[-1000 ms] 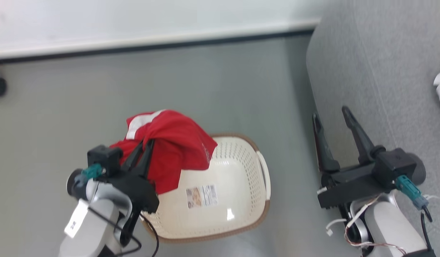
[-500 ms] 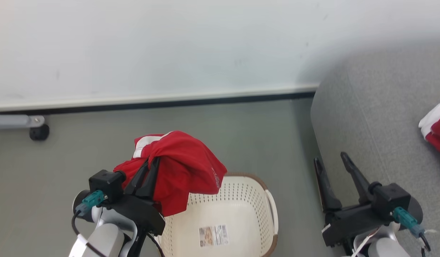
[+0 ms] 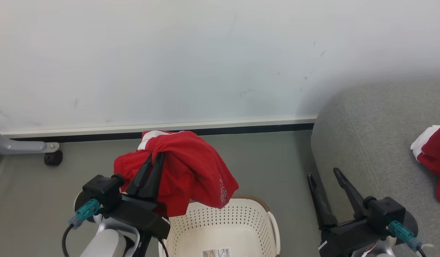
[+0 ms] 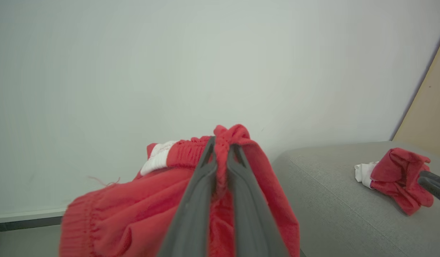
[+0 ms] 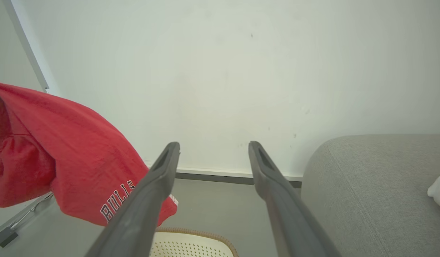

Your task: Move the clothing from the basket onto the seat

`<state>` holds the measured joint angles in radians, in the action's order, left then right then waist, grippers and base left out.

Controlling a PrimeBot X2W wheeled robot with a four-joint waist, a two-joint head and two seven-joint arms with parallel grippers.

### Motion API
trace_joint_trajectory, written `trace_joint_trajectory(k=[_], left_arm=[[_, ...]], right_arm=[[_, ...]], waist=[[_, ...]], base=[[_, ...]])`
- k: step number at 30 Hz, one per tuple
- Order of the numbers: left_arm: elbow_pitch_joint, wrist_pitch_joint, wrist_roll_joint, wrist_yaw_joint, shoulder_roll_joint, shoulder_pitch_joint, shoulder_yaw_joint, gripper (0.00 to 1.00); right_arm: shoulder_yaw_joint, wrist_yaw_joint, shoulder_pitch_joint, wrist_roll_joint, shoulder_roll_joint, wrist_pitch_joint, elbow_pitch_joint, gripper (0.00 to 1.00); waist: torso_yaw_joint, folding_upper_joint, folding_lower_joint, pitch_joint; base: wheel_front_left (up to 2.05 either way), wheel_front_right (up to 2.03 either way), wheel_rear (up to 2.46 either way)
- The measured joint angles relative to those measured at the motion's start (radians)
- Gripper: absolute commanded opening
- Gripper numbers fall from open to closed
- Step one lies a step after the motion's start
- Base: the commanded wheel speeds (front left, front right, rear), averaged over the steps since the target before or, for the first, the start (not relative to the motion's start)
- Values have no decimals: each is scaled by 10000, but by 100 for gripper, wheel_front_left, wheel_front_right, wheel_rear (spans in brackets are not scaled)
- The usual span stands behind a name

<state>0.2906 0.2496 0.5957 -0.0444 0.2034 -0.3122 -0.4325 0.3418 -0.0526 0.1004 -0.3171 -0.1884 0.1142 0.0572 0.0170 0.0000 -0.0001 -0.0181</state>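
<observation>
A red garment with white trim and lettering hangs above the cream basket, pinched in my left gripper, which is shut on it. The left wrist view shows the fabric bunched around those fingers. In the right wrist view the same garment hangs at the left, over the basket rim. My right gripper stands open and empty beside the grey seat. Another red and white garment lies on the seat, also in the left wrist view.
A white wall with a dark skirting strip runs behind the grey floor. A grey frame leg on a black caster stands at the far left. A beige panel rises behind the seat.
The head camera has tilted up, so the wall fills more and the basket has sunk down the picture. My left gripper has lifted the red garment higher above the basket. The right gripper stays open.
</observation>
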Motion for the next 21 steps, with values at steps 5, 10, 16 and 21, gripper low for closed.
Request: trace_joint_trajectory(k=[5,10,16,21], left_arm=[[-727,-19,-48,104,17,92,-58,0],[-1306,-209,-81,194,38,119,-140,0],[-1816,-470,-105,360,104,150,-196,0],[-2102,-639,-105,454,150,190,-201,0]], right_arm=[[10,0,-174,-8,-27,-107,-288,100],[46,-4,-291,-8,-35,-236,-529,100],[86,-12,-314,-10,-35,-343,-736,100],[173,-12,-314,-10,-35,-433,-882,100]], waist=[[-61,0,1,-98],[-88,1,2,-126],[-124,0,2,-117],[-142,0,2,-95]], base=[[0,0,0],[0,0,0],[0,0,0],[0,0,0]])
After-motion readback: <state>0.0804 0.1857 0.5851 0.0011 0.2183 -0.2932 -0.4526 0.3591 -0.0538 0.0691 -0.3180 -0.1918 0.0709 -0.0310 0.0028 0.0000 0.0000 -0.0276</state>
